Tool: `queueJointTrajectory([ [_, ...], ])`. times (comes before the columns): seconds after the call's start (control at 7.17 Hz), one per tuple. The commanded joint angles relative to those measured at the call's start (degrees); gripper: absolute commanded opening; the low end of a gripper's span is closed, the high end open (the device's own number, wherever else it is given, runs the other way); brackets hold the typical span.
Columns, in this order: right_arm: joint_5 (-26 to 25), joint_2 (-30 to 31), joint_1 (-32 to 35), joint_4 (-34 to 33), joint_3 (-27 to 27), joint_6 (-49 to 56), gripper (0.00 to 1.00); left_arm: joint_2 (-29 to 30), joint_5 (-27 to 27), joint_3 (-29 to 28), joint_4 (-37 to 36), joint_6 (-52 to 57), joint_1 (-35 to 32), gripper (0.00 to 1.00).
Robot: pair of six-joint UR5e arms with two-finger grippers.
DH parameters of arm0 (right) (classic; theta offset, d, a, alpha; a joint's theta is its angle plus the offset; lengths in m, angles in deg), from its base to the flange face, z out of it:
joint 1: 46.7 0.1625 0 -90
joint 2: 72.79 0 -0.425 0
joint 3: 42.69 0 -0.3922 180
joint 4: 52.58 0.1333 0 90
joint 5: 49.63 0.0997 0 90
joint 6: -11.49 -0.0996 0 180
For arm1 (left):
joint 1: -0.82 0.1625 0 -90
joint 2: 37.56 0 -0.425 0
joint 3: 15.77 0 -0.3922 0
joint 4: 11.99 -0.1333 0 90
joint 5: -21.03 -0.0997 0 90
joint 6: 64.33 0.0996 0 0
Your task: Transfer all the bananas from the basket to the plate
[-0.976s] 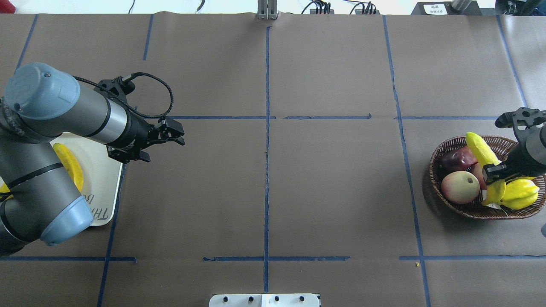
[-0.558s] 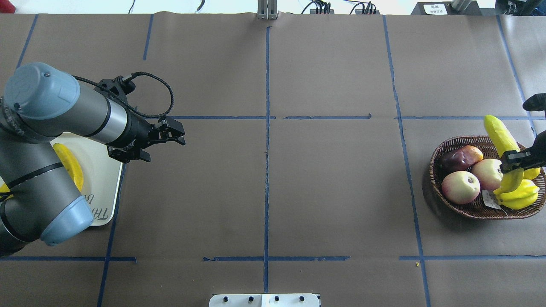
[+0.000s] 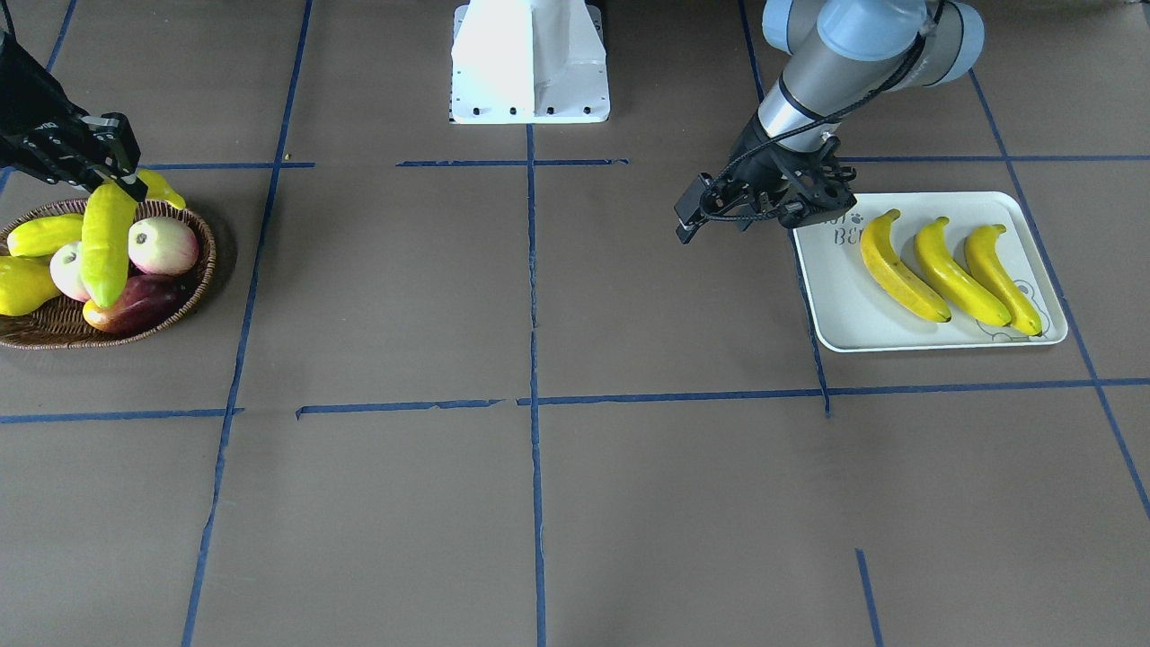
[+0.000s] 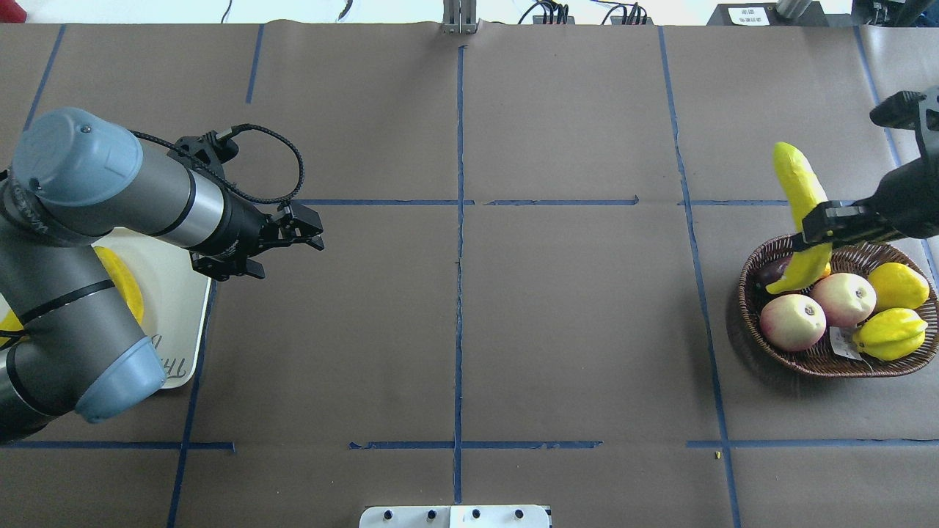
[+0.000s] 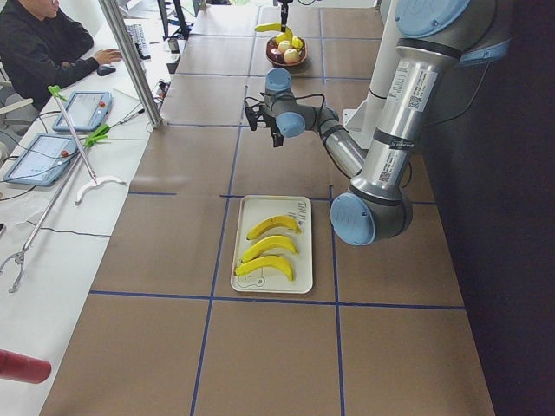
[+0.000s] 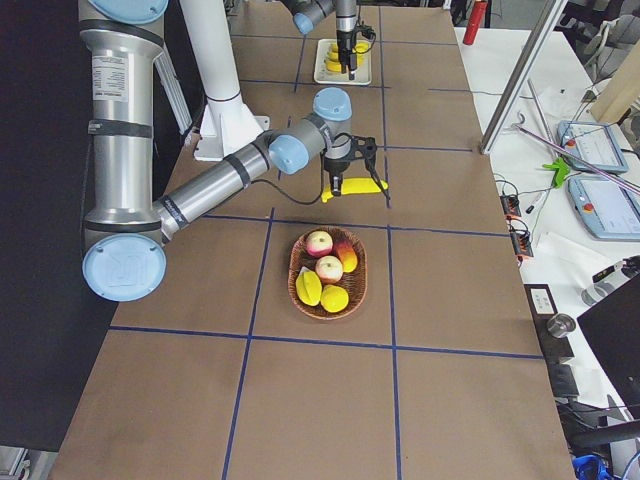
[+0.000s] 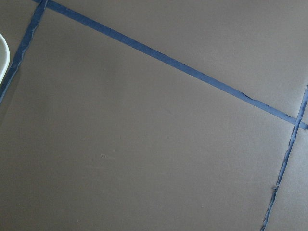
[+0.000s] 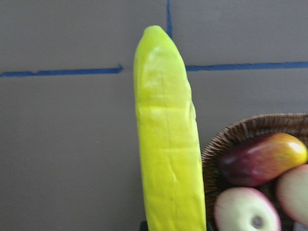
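My right gripper (image 4: 820,222) is shut on a long greenish-yellow banana (image 4: 797,183) and holds it tilted above the far left rim of the brown wicker basket (image 4: 814,361). In the front-facing view the gripper (image 3: 115,172) holds the banana (image 3: 103,243) over the basket (image 3: 193,292). The banana (image 8: 168,144) runs up the middle of the right wrist view. Three yellow bananas (image 3: 952,270) lie side by side on the white plate (image 3: 840,310). My left gripper (image 4: 314,233) is open and empty, above the table just beside the plate (image 4: 180,308).
In the basket lie two pink-white apples (image 4: 792,323), two plump yellow fruits (image 4: 889,334) and a dark red fruit (image 8: 260,156). The white robot base (image 3: 530,63) stands at mid table edge. Blue tape lines cross the brown table. An operator (image 5: 39,48) sits beyond the far side.
My right gripper has lifted the banana up out of the basket and carried it toward the far side and slightly left. My left arm has barely shifted.
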Motion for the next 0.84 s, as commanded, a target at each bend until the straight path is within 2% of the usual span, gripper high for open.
queueJointTrajectory([
  [0.0, -3.5, -6.2, -7.9, 18.3, 3.1, -23.2, 0.01, 2.9, -1.0, -4.5, 11.8, -8.3, 1.6, 0.99],
  [0.14, -9.2, -6.1, -12.4, 28.9, 5.0, -29.9, 0.01, 2.9, -1.7, -8.7, 25.7, -14.4, 2.6, 0.99],
  [0.28, -13.5, -6.1, -16.8, 35.9, 6.4, -34.5, 0.01, 3.0, -1.7, -11.1, 34.1, -17.7, 2.7, 0.99],
  [0.42, -17.4, -6.1, -21.4, 39.6, 6.6, -35.0, 0.00, 4.8, -1.6, -10.9, 36.7, -21.4, 2.7, 0.99],
  [0.56, -19.9, -6.6, -24.7, 39.8, 6.5, -34.5, 0.00, 8.3, -1.7, -11.1, 36.6, -24.8, 2.9, 0.99],
  [0.7, -20.3, -7.5, -27.0, 39.8, 6.6, -34.3, 0.00, 10.9, -1.7, -11.1, 36.2, -26.1, 3.0, 0.99],
])
